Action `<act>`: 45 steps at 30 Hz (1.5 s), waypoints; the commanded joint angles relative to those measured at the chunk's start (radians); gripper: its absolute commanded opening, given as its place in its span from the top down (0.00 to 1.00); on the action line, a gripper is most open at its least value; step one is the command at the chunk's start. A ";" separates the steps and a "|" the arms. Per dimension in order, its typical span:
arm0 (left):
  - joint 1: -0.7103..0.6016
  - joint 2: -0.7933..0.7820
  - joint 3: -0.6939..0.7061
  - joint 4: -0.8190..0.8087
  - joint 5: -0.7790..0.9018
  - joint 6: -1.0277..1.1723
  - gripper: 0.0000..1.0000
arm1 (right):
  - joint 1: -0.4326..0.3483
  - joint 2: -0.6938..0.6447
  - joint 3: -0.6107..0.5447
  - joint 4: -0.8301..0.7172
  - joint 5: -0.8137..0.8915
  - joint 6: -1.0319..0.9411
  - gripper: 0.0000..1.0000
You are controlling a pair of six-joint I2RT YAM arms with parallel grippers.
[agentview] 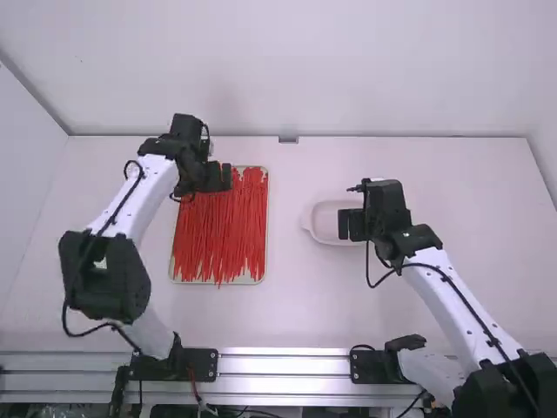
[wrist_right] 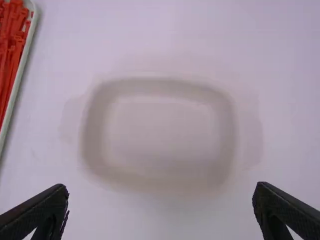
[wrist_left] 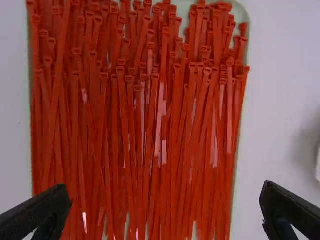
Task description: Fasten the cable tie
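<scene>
1. A dense heap of orange-red plastic cable ties [agentview: 219, 228] lies lengthwise on a pale rectangular tray with rounded corners [agentview: 266, 261]. The tray sits on the left half of the white table [agentview: 487, 200].
2. The left gripper [wrist_left: 164, 192] hangs over the far end of the heap, towards the tray's left corner. Its black fingers are spread wide with nothing between them, and in the left wrist view they stand about as far apart as the heap is wide.
3. A shallow white rectangular dish with rounded corners and two small side handles [wrist_right: 160, 135] stands to the right of the tray, with bare table between the two.
4. The right gripper [wrist_right: 160, 186] hovers over the dish's right side. Its pincer is also wide and holds nothing.
</scene>
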 commanded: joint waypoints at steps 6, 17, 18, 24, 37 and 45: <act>-0.007 0.150 0.048 0.076 -0.011 0.029 0.02 | -0.005 0.007 0.031 0.002 0.008 0.002 0.02; -0.010 0.271 0.048 0.217 -0.011 0.026 0.01 | -0.004 0.007 0.031 0.001 0.008 0.003 0.02; -0.010 0.277 0.048 0.224 -0.011 0.026 0.01 | -0.004 0.007 0.031 0.001 0.008 0.003 0.02; -0.005 0.330 0.047 0.268 -0.010 0.022 0.01 | -0.001 0.007 0.031 0.002 0.008 0.003 0.02; -0.011 0.362 0.045 0.310 -0.014 0.003 0.20 | -0.011 0.007 0.030 0.002 0.008 0.003 0.02; -0.010 0.362 0.044 0.320 -0.014 0.003 0.47 | -0.009 0.007 0.030 0.002 0.008 0.002 0.02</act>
